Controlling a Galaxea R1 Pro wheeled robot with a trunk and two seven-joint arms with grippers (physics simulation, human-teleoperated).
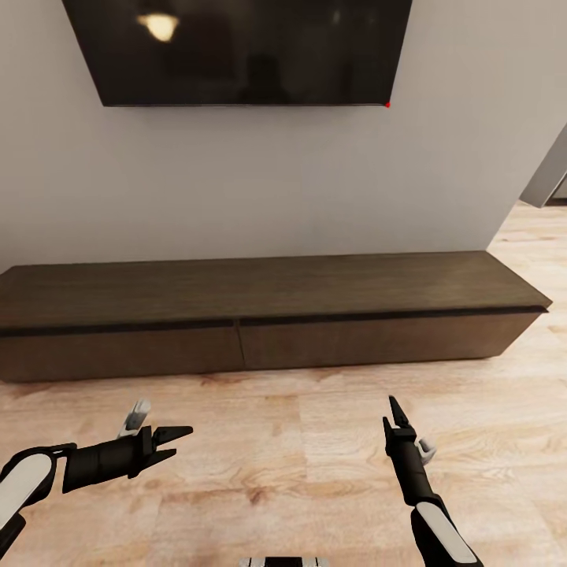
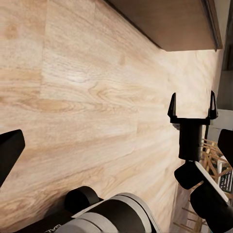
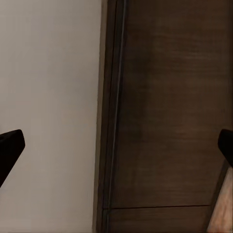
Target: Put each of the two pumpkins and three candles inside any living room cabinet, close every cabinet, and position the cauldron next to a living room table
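From the head camera, a long, low cabinet [image 1: 268, 315] of dark brown wood grain runs along a plain grey-white wall, straight ahead of both hands. Its two flat, handleless drawer fronts sit flush and closed, split by a thin vertical seam near the middle. Its top is bare. Above it hangs a flat black television [image 1: 240, 47], glossy, with a warm lamp glow reflected in its upper corner and a tiny red light at its lower corner. The floor [image 1: 299, 441] is pale wood plank with wavy grain. The left hand [image 1: 175, 442], black and angular, points sideways toward the right hand, its two pointed fingers spread with a clear gap and nothing between them. The right hand [image 1: 393, 416] points forward at the cabinet, seen edge-on, so its fingers overlap here.

From the left wrist camera, pale oak floorboards [image 2: 87, 97] stretch ahead of the hand, with a corner of the dark cabinet [image 2: 170, 24] beyond. The right hand [image 2: 192, 109] shows across the floor, its two black fingertips standing well apart and empty. A black fingertip [image 2: 9, 150] of the left hand sits at the frame edge.

From the right wrist camera, the cabinet's smooth, dark-grained wood [image 3: 170, 107] lies directly ahead, beside the matte pale wall [image 3: 48, 97]. Black fingertips [image 3: 9, 148] at opposite edges show this hand wide and empty. The only legible writing is "GAL" on the arm in the left wrist view.
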